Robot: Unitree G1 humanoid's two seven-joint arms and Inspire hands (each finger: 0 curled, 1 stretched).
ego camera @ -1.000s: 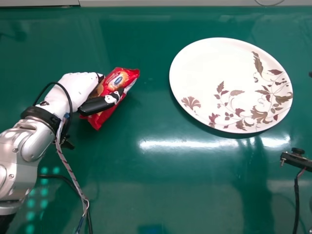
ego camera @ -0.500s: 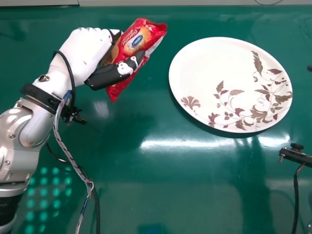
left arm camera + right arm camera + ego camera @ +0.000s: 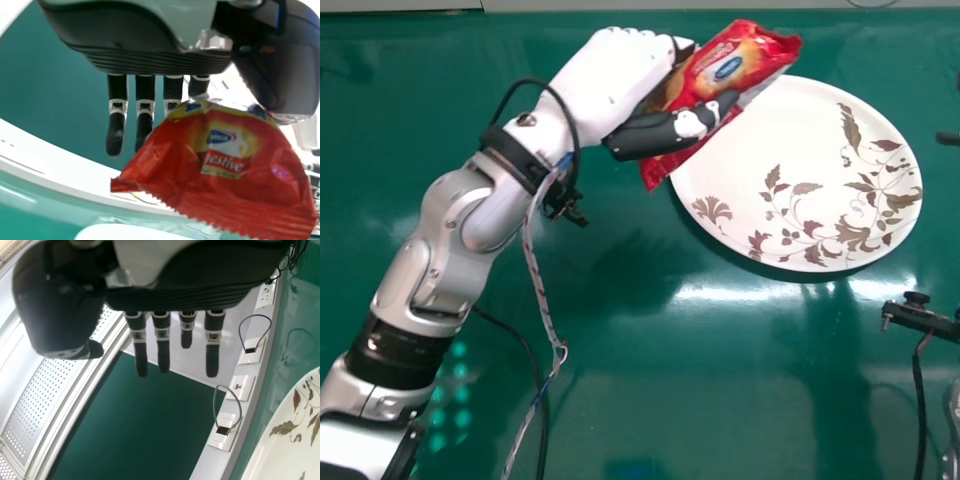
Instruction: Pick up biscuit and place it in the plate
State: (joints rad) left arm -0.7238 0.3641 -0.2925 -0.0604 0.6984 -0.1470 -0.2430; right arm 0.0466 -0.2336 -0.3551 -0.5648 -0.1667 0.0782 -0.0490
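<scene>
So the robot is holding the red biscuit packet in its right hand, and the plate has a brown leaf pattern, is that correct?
Not quite: it is the left hand that holds the red biscuit packet, as the head view shows. The plate does have a brown leaf pattern.

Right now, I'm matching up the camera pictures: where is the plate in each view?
Head view: the plate is right of centre, its upper-left rim partly behind the biscuit packet.
Left wrist view: probably the pale curve cut off by the frame, near the packet.
Right wrist view: leaf-patterned, cut off by the frame, past the white socket strip.
Shared landmark: green tabletop.
</scene>
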